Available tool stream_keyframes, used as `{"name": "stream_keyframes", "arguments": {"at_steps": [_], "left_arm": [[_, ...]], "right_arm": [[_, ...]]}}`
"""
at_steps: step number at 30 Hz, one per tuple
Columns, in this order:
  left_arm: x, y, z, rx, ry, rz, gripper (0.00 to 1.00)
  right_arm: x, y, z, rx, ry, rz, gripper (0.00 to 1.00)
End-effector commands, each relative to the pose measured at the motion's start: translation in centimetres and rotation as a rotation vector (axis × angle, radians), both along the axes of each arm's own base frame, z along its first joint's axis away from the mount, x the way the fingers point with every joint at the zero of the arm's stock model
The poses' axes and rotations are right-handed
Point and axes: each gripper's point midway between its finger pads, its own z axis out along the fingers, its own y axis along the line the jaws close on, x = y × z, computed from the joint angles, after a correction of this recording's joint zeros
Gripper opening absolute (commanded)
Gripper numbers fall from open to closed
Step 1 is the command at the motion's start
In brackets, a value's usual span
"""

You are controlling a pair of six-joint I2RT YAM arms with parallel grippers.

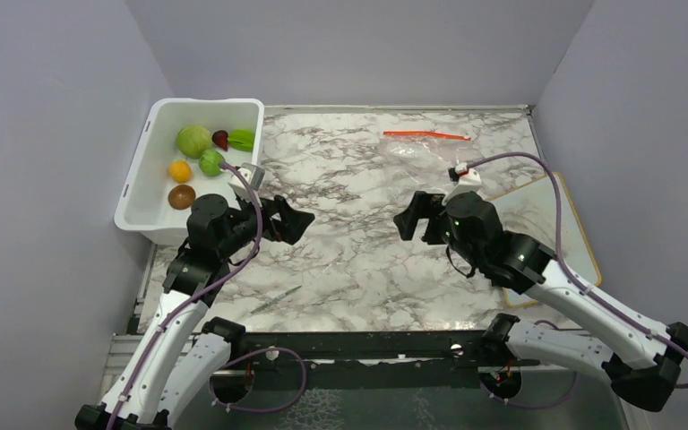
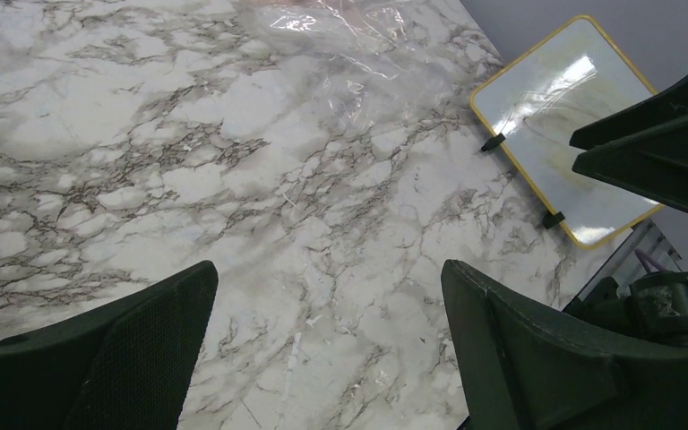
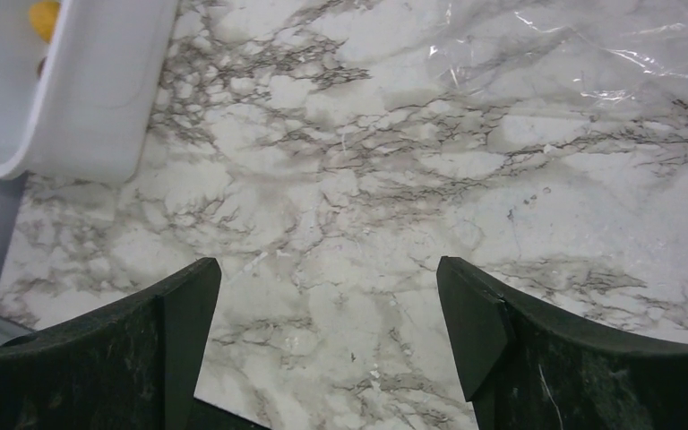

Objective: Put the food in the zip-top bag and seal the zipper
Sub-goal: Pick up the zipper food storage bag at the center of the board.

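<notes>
Overhead view: left hand (image 1: 303, 221) is spread wide and empty, over the bare marble bench (image 1: 358, 269) just right of the white tub (image 1: 136, 199). The right hand (image 1: 409, 222) is also spread wide and empty, and faces the left one across a gap mid-bench. All the food sits in the tub: cabbage ball (image 1: 193, 141), dark red piece (image 1: 220, 139), green piece (image 1: 242, 140), orange (image 1: 179, 170), green round fruit (image 1: 211, 162) and brown piece (image 1: 181, 196). The zip-top bag (image 1: 417, 152) lies flat at the far side, right of centre and well apart from the tub, with its zipper (image 1: 425, 135) along the far edge. A yellow-framed whiteboard (image 1: 582, 228) lies at the right bench edge, partly under the right arm. Grey walls close in on the left, far and right sides. I see open marble between the hands and in front of them.

Left wrist view: both fingers (image 2: 134, 354) are far apart with only marble between them. The bag is at top centre, the whiteboard at upper right, and the other arm's dark fingers come in at the right edge.

Right wrist view: the fingers (image 3: 537, 358) are far apart with nothing between them. A tub corner is at top left, showing a bit of the orange. Bag film is at top right, with bare bench between.
</notes>
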Motion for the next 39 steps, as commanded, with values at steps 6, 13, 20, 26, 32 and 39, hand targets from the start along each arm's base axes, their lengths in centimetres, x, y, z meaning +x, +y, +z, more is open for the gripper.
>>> {"name": "stream_keyframes", "arguments": {"at_steps": [6,13,20,26,32,39], "left_arm": [[0.8,0.1,-1.1,-0.001,-0.003,0.026,0.99],[0.5,0.0,-2.1,0.004,0.008,0.015,0.99],[0.1,0.4,-1.2,0.012,-0.038,0.026,0.99],[0.0,0.4,-1.2,0.023,-0.040,0.030,0.99],[-0.3,0.4,-0.9,0.021,-0.049,0.025,0.99],[-0.2,0.3,-1.0,0.025,-0.046,0.024,0.99]], "right_arm": [[5.5,0.3,-1.1,-0.222,-0.046,-0.170,0.68],[9.2,2.5,-3.0,-0.364,-0.077,-0.170,0.56],[13.5,4.1,-7.3,-0.475,-0.047,-0.161,0.51],[16.7,3.4,-13.0,-0.651,0.010,-0.167,0.43],[18.8,1.9,-16.9,-0.803,0.040,-0.187,0.40],[20.3,1.4,-20.0,-0.865,0.057,-0.163,0.39]]}}
